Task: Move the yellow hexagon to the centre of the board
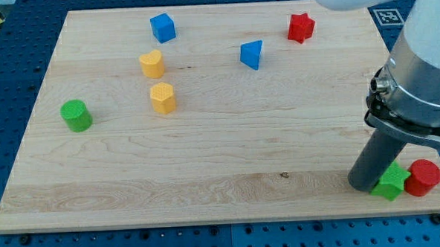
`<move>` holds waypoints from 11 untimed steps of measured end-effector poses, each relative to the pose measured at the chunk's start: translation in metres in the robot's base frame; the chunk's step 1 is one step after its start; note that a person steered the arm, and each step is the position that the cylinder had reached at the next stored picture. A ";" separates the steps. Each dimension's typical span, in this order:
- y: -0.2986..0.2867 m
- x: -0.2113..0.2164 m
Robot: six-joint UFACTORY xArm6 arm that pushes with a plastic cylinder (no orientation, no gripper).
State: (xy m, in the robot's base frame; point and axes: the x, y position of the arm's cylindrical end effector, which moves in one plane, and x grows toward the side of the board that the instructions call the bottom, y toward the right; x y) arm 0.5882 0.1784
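Observation:
The yellow hexagon [162, 98] lies on the wooden board [222, 161], left of its middle. A second yellow block [151, 64], heart-like in shape, sits just above it. My tip [363, 187] rests on the board at the view's bottom right, far from the hexagon. It is right beside a green star-like block [391, 182], on that block's left side. A red cylinder [423, 178] stands just right of the green block.
A green cylinder [76, 115] stands near the left edge. A blue cube [163, 27] is at the top left, a blue triangular block [252, 54] at the top middle, and a red star [301, 27] at the top right. The arm's grey body [419, 77] covers the right edge.

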 end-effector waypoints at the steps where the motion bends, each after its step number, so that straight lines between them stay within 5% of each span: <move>1: 0.002 0.000; 3: -0.033 -0.025; 5: -0.146 -0.100; 8: -0.305 -0.124; 9: -0.326 -0.165; 11: -0.310 -0.169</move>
State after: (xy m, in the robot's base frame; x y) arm 0.4193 -0.1315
